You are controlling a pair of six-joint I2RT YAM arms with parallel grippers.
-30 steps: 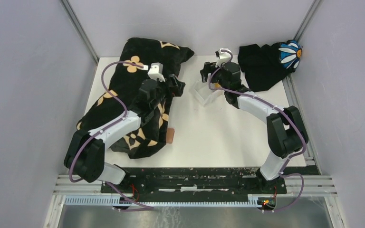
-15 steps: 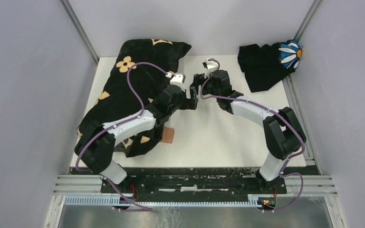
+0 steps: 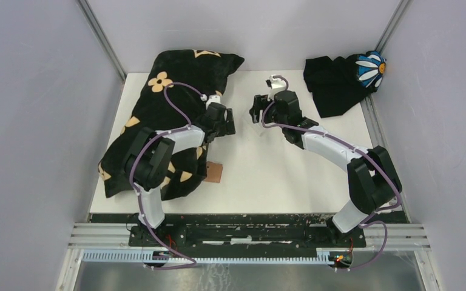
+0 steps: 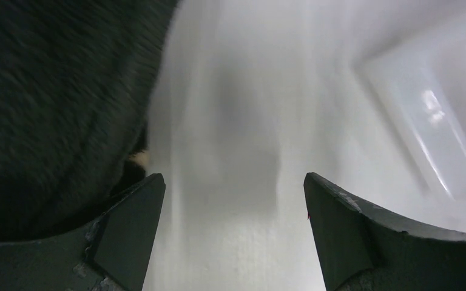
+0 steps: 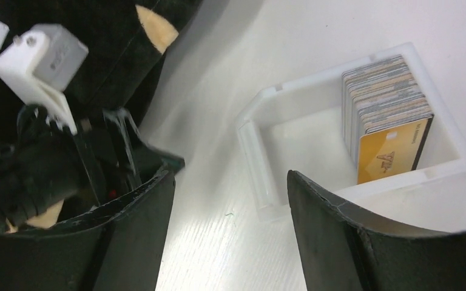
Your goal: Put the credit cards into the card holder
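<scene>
Nearest us, the tan card holder (image 3: 215, 173) lies on the table (image 3: 279, 176) against the black cloth (image 3: 176, 66). Farther out, our left gripper (image 4: 233, 200) and right gripper (image 5: 230, 194) hold their jaws spread wide, gripping nothing. Beyond them we see the credit cards (image 5: 388, 115) stacked upright in the white tray (image 5: 261, 163).

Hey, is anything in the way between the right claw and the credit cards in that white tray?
Nothing visible does. The open right claw hangs over the white tray, where the credit cards stand on edge, uncovered from above. Only the tray's own walls flank them.
</scene>
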